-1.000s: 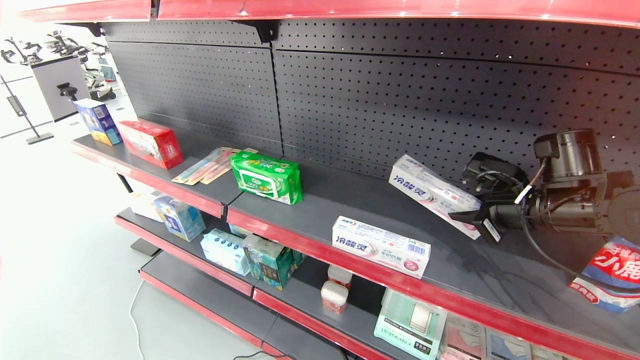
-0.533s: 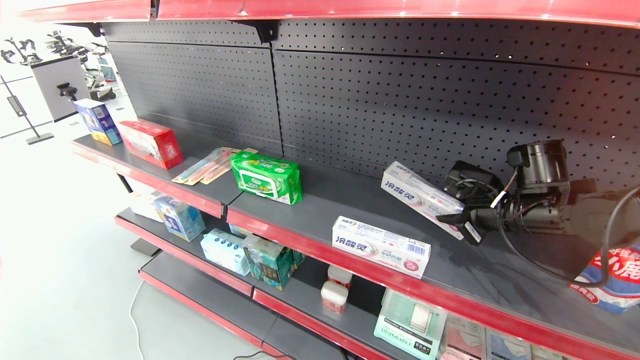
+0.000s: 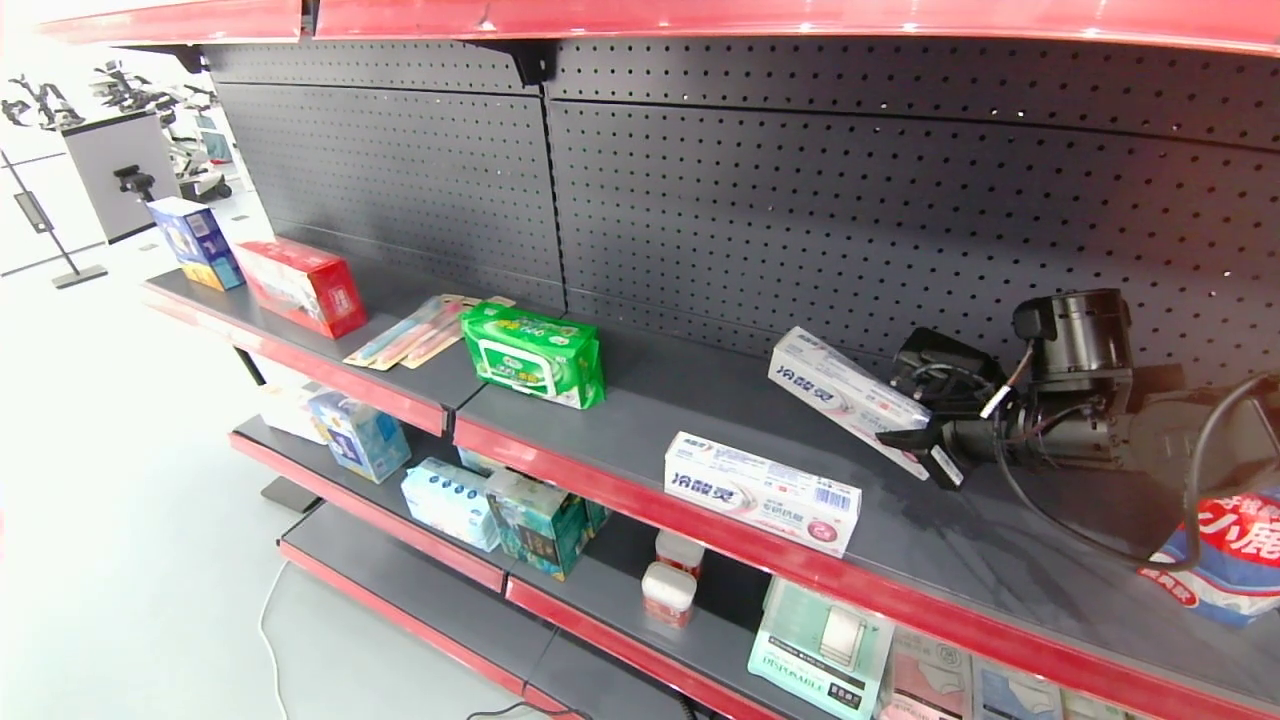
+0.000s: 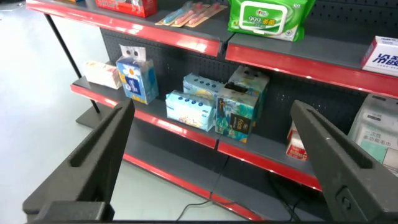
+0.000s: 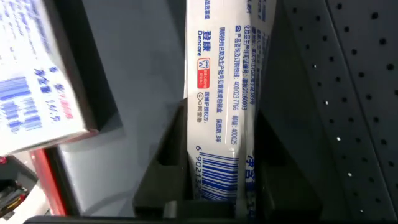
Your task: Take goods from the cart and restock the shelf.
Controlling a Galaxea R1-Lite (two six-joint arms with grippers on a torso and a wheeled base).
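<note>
In the head view my right gripper (image 3: 915,445) hovers low over the grey shelf (image 3: 690,395), toward its right. It is shut on one end of a long white toothpaste box (image 3: 840,392). The box lies slanted, its free end pointing toward the pegboard wall. The right wrist view shows this box (image 5: 221,93) clamped between the two dark fingers (image 5: 165,165). A second, matching toothpaste box (image 3: 762,490) lies at the shelf's red front edge, and its end (image 5: 37,81) shows beside the held one. My left gripper (image 4: 211,155) is open and empty, hanging in front of the lower shelves.
A green wipes pack (image 3: 535,352), toothbrush packs (image 3: 420,330), a red box (image 3: 300,285) and a blue box (image 3: 195,240) stand along the shelf to the left. A blue and red bag (image 3: 1225,560) lies at the far right. Lower shelves (image 4: 205,140) hold tissue boxes.
My right gripper has carried the toothpaste box leftward along the shelf and toward the pegboard wall, then lowered it slightly. Everything else on the shelf stayed put.
</note>
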